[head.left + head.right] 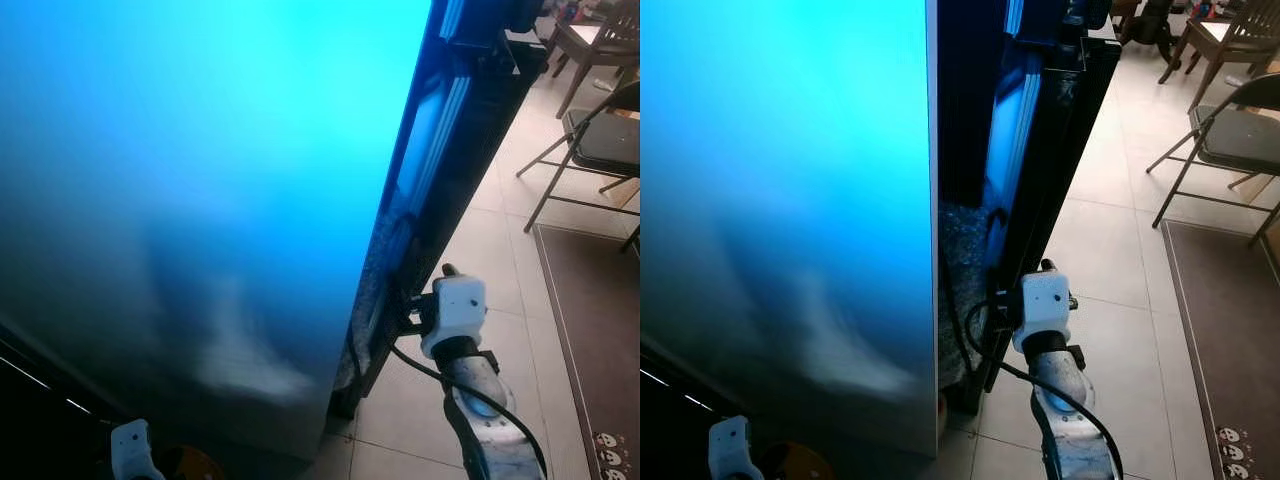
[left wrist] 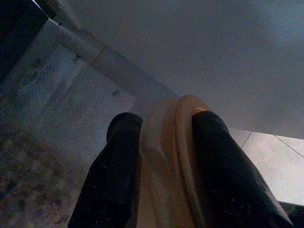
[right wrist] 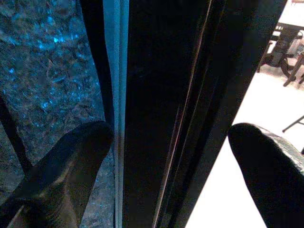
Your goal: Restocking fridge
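The fridge's big glossy panel [image 1: 200, 180], lit blue, stands right in front of me. To its right a dark door [image 1: 1060, 140] stands ajar, showing a pale lit strip inside. My right gripper [image 3: 171, 142] is open, its two black fingers [image 3: 71, 161] straddling that door's dark edge [image 3: 156, 104]; its white wrist [image 1: 455, 310] sits low beside the door. My left gripper [image 2: 166, 128] is shut on a tan object with a rounded rim [image 2: 178, 156], low by the fridge's base. That object shows as an orange patch [image 1: 190, 465] beside the left wrist [image 1: 130, 450].
Pale tiled floor [image 1: 480, 280] runs off to the right. A dark folding chair [image 1: 600, 140] and a wooden chair [image 1: 595, 45] stand at the far right. A brown rug [image 1: 590, 330] lies beneath them. A black cable [image 1: 985, 350] loops by the right wrist.
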You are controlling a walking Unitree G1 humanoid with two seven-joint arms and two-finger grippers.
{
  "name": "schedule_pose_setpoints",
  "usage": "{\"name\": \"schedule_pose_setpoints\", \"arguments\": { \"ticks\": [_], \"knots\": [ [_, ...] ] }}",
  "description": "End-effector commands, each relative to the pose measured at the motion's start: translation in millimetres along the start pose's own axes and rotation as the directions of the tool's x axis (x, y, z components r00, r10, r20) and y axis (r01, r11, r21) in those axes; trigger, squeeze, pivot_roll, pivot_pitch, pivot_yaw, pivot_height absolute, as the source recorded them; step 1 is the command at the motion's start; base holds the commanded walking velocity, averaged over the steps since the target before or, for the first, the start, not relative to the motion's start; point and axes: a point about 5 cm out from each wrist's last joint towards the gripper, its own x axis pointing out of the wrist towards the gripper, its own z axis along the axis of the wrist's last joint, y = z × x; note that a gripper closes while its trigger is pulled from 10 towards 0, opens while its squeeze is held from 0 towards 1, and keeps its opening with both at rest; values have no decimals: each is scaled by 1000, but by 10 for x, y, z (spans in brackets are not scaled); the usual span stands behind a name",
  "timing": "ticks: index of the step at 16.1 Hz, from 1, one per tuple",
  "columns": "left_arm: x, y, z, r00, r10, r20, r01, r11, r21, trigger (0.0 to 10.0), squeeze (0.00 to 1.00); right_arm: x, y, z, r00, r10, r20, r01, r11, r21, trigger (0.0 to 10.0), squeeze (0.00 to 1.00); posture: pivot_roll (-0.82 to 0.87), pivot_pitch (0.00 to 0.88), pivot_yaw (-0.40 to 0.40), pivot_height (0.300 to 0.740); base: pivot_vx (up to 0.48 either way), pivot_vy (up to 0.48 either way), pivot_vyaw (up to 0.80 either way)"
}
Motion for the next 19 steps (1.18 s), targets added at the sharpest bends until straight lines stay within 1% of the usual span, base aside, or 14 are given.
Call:
{"name": "schedule_pose_setpoints", "arguments": {
  "ticks": [1,3,5,7,9,11,12,13,14,17,18,19],
  "knots": [
    [-29,22,-128,999,6,-50,-5,1000,13,10000,0,42,-40,26,1000,-14,16,14,1000,-4,10000,0,-161,94,-38,740,0,0,0],
    [-27,18,-125,999,4,-51,-3,1000,13,10000,0,112,-154,66,996,-76,39,77,997,-29,10000,0,-164,101,-40,740,0,0,0],
    [-26,14,-124,999,4,-51,-3,1000,12,10000,0,140,-203,70,994,-99,41,101,994,-35,10000,0,-163,102,-41,740,0,0,0],
    [-24,8,-124,999,4,-52,-4,1000,10,10000,0,178,-216,61,995,-92,42,94,995,-45,10000,0,-156,106,-43,740,0,0,0],
    [-23,6,-124,999,7,-51,-6,1000,6,10000,0,184,-251,78,990,-128,55,131,990,-53,10000,0,-156,107,-44,740,0,0,0],
    [-23,6,-123,999,7,-52,-7,1000,6,10000,0,139,-339,56,981,-188,53,191,980,-60,10000,0,-162,109,-41,740,0,0,0],
    [-23,5,-122,999,6,-52,-6,1000,7,10000,0,95,-419,20,971,-236,44,238,969,-66,10000,0,-164,110,-40,740,0,0,0],
    [-22,5,-122,999,5,-52,-5,1000,8,10000,0,69,-467,2,965,-261,39,263,962,-71,10000,0,-165,110,-40,740,0,0,0],
    [-23,5,-123,999,4,-53,-3,1000,8,10000,0,-2,-594,-51,949,-314,24,315,946,-79,10000,0,-169,111,-38,740,0,0,0],
    [-23,3,-123,999,-1,-54,1,1000,9,10000,0,-132,-812,-183,919,-393,-16,390,915,-106,10000,0,-173,110,-37,740,0,0,0],
    [-23,3,-123,999,-1,-55,2,1000,10,10000,0,-163,-867,-220,905,-424,-24,420,902,-104,10000,0,-176,111,-36,740,0,0,0],
    [-23,3,-123,999,-1,-55,2,1000,10,10000,0,-163,-867,-220,905,-424,-24,420,902,-104,10000,0,-176,111,-36,740,0,0,0]
  ]
}}
